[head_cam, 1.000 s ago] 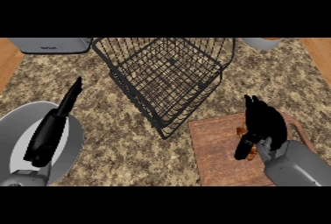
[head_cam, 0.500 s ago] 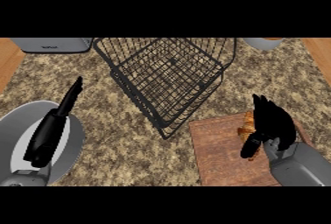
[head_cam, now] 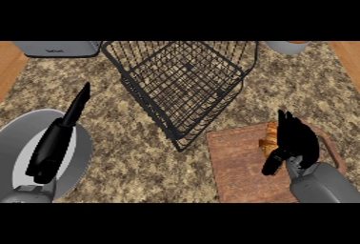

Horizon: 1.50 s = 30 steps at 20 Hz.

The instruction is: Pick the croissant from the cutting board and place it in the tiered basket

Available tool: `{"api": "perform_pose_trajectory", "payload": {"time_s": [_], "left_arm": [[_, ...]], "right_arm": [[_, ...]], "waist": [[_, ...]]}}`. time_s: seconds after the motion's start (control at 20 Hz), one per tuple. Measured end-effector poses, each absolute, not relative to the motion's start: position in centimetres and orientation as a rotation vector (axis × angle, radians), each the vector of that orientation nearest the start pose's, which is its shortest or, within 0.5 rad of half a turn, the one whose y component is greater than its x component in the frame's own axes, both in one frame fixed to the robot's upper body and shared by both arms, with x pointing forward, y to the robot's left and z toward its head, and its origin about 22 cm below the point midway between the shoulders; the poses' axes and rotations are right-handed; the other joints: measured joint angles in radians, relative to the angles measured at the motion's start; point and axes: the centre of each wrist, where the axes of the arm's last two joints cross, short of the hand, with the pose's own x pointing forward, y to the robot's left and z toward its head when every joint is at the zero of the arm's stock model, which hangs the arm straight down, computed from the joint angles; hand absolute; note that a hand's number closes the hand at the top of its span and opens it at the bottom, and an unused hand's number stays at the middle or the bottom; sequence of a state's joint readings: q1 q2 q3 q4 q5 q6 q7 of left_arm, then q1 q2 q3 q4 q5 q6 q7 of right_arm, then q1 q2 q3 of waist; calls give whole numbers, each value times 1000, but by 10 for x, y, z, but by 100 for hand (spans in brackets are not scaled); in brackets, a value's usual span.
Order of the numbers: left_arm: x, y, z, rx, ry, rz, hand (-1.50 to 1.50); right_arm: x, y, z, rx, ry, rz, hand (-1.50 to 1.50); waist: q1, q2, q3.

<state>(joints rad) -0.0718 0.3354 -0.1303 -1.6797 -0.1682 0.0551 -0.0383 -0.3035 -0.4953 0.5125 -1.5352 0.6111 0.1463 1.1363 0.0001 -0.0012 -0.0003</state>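
Croissant [head_cam: 269, 142] light, flaky, crushable (mostly hidden); right hand [head_cam: 294, 143] fingers curling over its middle; take hold there, gently.

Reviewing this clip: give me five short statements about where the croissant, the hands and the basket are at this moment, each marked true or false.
1. The croissant lies on the cutting board. True.
2. The right hand is over the croissant. True.
3. The croissant is already in the tiered basket. False: nothing shows inside the basket.
4. The left hand holds the basket's rim. False: it is open over a grey plate, apart from the basket.
5. The cutting board lies at the view's left. False: it lies at the lower right.
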Motion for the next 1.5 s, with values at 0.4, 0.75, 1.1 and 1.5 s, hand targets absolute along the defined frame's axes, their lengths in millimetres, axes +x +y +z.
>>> {"api": "perform_pose_trajectory", "payload": {"time_s": [0.4, 0.75, 1.1, 1.5], "left_arm": [[255, 262, 52, 312, -1753, -488, 0], [258, 259, 54, 306, -1757, -487, 0], [261, 260, 51, 304, -1756, -488, 0], [260, 263, 51, 314, -1744, -482, 0]], "right_arm": [[282, -206, 33, -1048, -562, 852, -150], [291, -201, 16, -1001, -585, 839, 150], [291, -200, 15, -1058, -681, 865, 150], [275, -194, 38, -1198, -789, 845, 150]], "waist": [[1, 1, 0], [1, -2, -5], [1, -4, -5], [-5, -3, -1]]}}
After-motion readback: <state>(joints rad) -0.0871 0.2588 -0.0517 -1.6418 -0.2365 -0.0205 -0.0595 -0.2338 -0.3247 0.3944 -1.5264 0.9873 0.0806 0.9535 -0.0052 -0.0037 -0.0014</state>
